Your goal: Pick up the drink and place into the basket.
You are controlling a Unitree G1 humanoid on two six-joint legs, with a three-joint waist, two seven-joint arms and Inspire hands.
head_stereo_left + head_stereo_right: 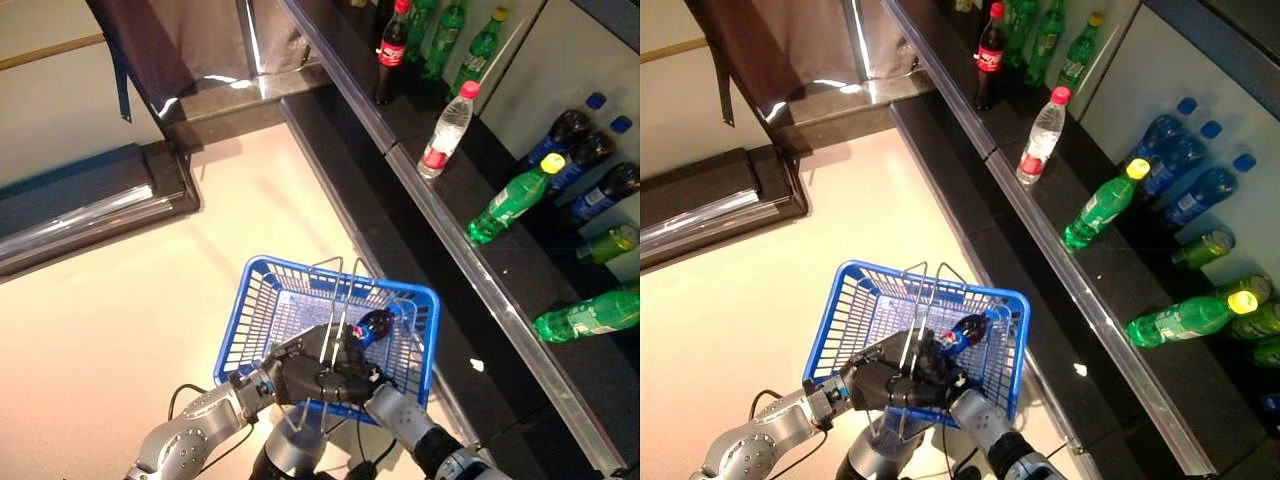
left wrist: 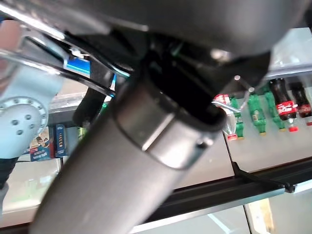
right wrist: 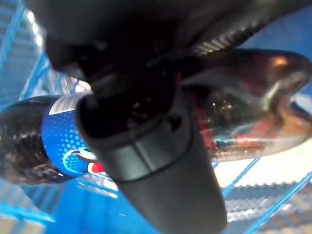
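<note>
Over blue basket (image 1: 262, 300), right hand (image 1: 352, 378) grips cola bottle (image 1: 372, 325).

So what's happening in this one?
The robot's right hand is curled round a dark cola bottle with a blue label and holds it inside the blue wire basket, not yet let go. The left hand sits at the basket's metal handles; its fingers are closed round them. More bottles stand along the dark shelf to the robot's right.
</note>
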